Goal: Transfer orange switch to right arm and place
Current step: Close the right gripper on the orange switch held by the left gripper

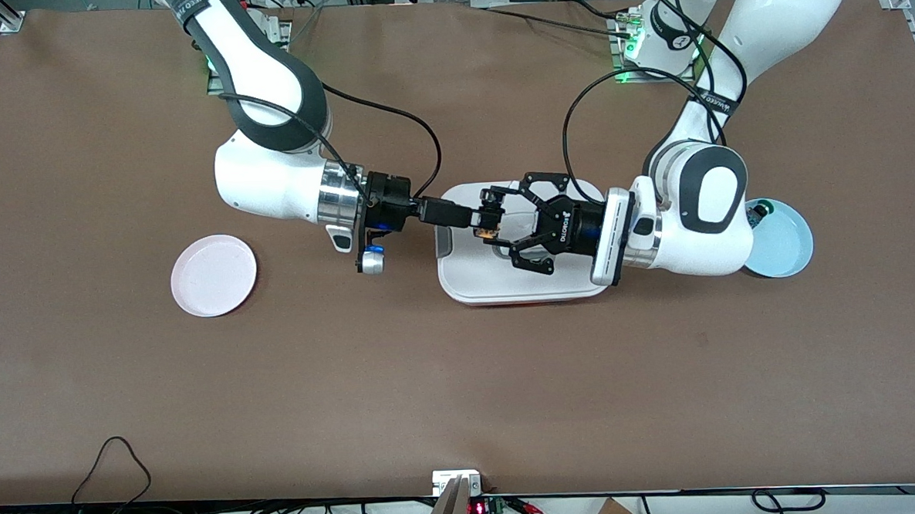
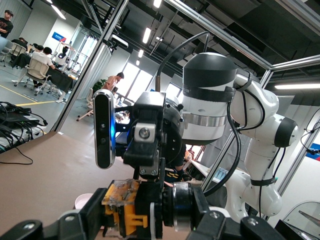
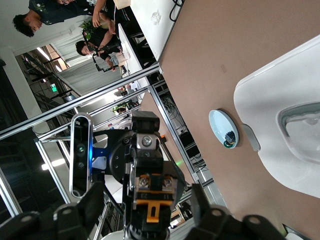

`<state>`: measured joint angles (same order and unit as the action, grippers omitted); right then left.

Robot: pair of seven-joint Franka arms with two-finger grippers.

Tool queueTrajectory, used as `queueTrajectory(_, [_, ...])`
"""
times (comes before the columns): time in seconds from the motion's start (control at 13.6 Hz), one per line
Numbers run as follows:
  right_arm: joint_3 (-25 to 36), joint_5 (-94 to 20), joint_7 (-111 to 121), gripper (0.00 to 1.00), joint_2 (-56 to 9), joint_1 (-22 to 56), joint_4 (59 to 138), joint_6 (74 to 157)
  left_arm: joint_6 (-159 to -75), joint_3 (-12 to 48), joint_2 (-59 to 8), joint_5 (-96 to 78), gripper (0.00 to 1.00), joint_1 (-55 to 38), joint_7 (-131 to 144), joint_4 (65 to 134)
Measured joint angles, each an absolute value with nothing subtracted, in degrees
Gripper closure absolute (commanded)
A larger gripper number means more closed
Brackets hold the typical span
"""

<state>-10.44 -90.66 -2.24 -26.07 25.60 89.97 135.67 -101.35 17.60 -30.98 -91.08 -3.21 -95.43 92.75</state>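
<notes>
Brown table point(image 1: 463, 380) carries white tray point(image 1: 520, 285) at centre, pink plate point(image 1: 213, 275) toward right arm's end, light blue dish point(image 1: 783, 244) toward left arm's end. Both arms meet over tray. Left end effector point(image 1: 495, 224) clamped on orange switch point(image 1: 487, 229), held in air over tray. Right end effector point(image 1: 477, 216) at switch, fingers around it; firm grip cannot tell.
</notes>
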Motion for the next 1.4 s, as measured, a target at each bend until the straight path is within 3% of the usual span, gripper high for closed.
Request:
queueTrajectory(0.59, [-10.33, -90.7, -2.27, 0.43, -27.12, 25.61, 89.13, 135.76, -101.35, 17.95, -30.94, -91.08, 0.65, -3.24, -95.35, 92.75])
queueTrajectory(1.03, [-10.35, -90.72, -2.23, 0.85, -27.31, 25.65, 89.01, 135.75, -101.35, 18.03, -30.89, -91.11, 0.63, -3.23, -95.32, 92.73])
queueTrajectory(1.4, [-10.35, -91.14, -2.94, 0.99, -27.33, 25.64, 88.95, 135.75, -101.42, 18.03, -30.82, -91.2, 0.57, -3.22, -94.99, 92.72])
